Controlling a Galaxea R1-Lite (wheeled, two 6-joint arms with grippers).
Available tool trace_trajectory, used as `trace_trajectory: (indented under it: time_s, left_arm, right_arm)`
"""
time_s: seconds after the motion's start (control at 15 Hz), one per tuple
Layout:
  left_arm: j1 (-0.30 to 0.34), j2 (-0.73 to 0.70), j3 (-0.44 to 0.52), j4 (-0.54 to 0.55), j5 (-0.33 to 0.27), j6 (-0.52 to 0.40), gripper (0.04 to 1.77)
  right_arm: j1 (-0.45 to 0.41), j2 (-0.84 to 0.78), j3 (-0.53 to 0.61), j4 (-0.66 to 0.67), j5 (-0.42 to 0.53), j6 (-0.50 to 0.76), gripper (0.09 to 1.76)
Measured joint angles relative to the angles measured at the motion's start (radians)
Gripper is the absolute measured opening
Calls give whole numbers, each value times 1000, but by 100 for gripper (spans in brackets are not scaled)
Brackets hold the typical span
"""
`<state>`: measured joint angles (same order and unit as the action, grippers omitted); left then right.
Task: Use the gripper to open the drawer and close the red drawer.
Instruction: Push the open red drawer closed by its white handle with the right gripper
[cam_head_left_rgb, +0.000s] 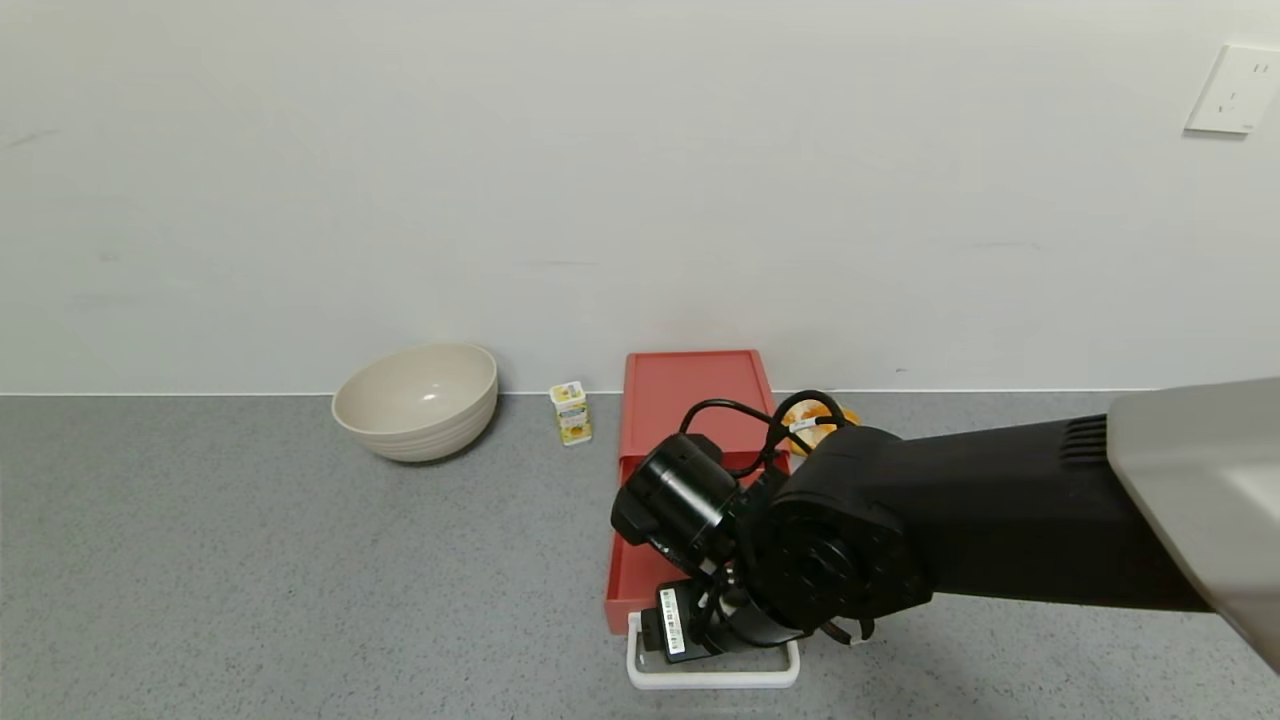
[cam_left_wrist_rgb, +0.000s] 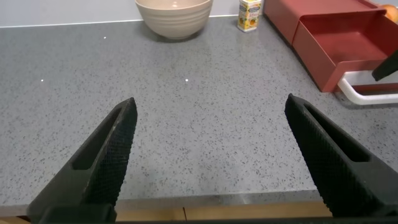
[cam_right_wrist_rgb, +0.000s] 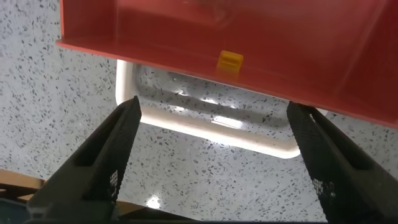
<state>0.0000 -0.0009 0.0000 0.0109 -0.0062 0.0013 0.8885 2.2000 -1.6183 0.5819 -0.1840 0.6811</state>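
The coral-red drawer (cam_head_left_rgb: 628, 572) stands pulled out of its red casing (cam_head_left_rgb: 692, 388) toward me, its white loop handle (cam_head_left_rgb: 712, 680) at the near end. My right wrist (cam_head_left_rgb: 690, 505) hangs over the drawer's front and hides the fingers in the head view. In the right wrist view my right gripper (cam_right_wrist_rgb: 212, 106) is open and empty, just above and in front of the handle (cam_right_wrist_rgb: 205, 129), fingers apart on either side of it, not touching. A small yellow piece (cam_right_wrist_rgb: 230, 60) shows at the drawer's front wall (cam_right_wrist_rgb: 267, 62). My left gripper (cam_left_wrist_rgb: 211, 101) is open and empty over the counter's near edge.
A beige bowl (cam_head_left_rgb: 416, 400) and a small yellow carton (cam_head_left_rgb: 571, 412) stand by the wall left of the casing. An orange thing (cam_head_left_rgb: 812, 418) lies right of the casing, partly behind my arm. The grey counter (cam_head_left_rgb: 250, 560) ends at the white wall.
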Motion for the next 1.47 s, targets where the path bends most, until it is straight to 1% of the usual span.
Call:
trace_trajectory:
  time_s: [0.67,0.93,1.13,1.47]
  left_arm:
    - [0,0,0,0,0,0,172]
    - [0,0,0,0,0,0,172]
    - [0,0,0,0,0,0,172]
    - [0,0,0,0,0,0,172]
  right_arm:
    - [-4,6,-6,1,-3,-2,171]
    - [-7,22,-28,3,-53,0,171]
    - [-5,45,-57,6,-111,5,171]
    - [-8,81,-113,8,-154,16,171]
